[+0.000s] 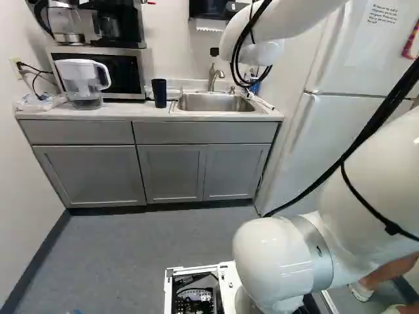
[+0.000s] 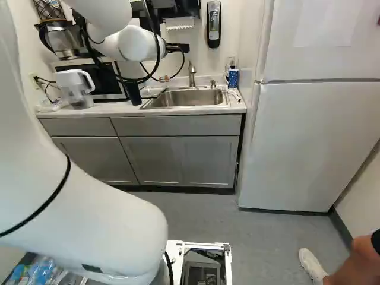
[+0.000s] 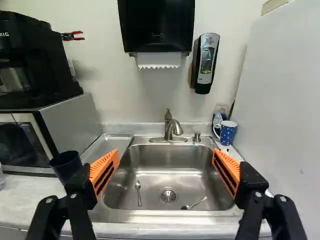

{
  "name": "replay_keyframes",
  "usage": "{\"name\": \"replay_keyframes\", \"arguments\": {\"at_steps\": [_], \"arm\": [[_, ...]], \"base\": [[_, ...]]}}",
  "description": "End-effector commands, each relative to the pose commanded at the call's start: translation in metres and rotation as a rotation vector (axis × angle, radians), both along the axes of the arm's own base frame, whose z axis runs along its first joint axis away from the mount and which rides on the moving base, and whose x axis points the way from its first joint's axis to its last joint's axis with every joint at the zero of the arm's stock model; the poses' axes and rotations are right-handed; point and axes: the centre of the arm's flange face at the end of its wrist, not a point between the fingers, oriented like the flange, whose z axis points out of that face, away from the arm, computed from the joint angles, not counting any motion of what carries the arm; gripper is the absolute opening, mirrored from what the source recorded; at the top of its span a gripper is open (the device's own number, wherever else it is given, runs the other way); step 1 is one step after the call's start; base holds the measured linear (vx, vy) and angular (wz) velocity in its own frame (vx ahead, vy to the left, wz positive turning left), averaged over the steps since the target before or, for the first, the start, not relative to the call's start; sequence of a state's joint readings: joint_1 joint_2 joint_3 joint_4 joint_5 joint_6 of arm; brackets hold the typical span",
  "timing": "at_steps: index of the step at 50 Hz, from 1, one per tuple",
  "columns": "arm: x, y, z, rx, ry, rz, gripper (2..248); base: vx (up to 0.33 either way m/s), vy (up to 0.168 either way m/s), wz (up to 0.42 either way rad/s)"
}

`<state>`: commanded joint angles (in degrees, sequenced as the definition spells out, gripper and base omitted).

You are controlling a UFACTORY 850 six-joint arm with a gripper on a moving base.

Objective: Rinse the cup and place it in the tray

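Cup (image 3: 66,166): dark, upright on the desk (image 3: 25,202) over there, near the metal tray (image 3: 111,145) | gripper (image 2: 177,47): spread wide, nothing caught between its fingers | sink (image 3: 170,160): two spoons inside

A kitchen: in the left base view, 1 stainless-steel sink (image 1: 219,103) in a worktop (image 1: 134,112) at the top, microwave oven (image 1: 124,75) upper left, refrigerator (image 1: 340,72) upper right.

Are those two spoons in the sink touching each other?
Apart. The wrist view shows one spoon and the other spoon on opposite sides of the drain.
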<state>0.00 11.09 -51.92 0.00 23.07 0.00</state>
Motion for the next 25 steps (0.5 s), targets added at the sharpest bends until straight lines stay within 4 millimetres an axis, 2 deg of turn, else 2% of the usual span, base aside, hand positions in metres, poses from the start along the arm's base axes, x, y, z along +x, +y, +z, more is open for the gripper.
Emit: {"name": "replay_keyframes", "arguments": {"at_steps": [25], "arm": [[0.0000, 0.0000, 0.0000, 0.000, 0.000, 0.000, 247]], "base": [[0.052, -0.008, 0.000]]}}
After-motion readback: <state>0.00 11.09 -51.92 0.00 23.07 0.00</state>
